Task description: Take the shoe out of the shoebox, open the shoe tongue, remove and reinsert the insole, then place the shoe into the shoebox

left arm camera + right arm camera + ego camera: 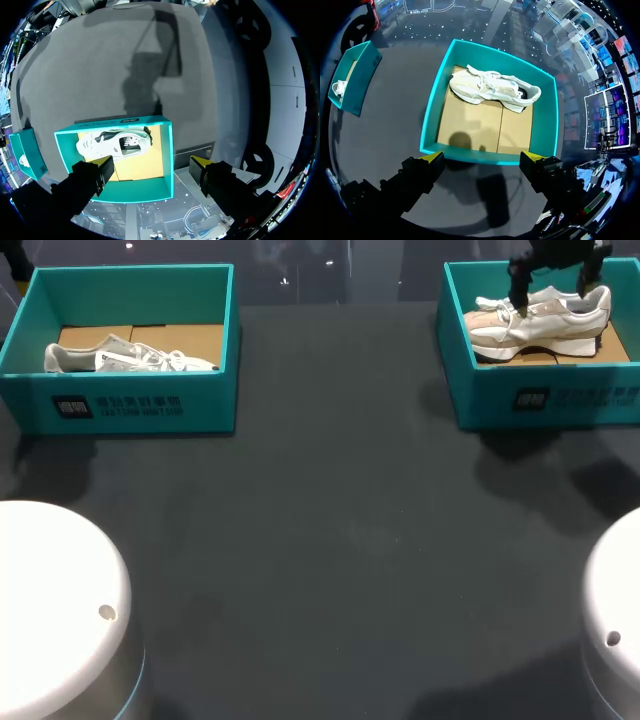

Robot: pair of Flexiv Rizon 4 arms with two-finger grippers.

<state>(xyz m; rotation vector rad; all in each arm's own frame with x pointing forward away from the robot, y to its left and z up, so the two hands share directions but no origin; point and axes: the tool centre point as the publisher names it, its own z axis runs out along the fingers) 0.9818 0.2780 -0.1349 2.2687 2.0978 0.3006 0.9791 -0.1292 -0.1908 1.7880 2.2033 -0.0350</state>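
While both arms hang over the table, right gripper [482, 158] is spread wide and empty above one wall of the right shoebox [432, 115]. Beige shoe [492, 90] lies inside it, by the opposite wall. Left gripper [151, 162], likewise spread and empty, is well apart from that box, over a second shoebox [140, 189] holding a white shoe [112, 142].
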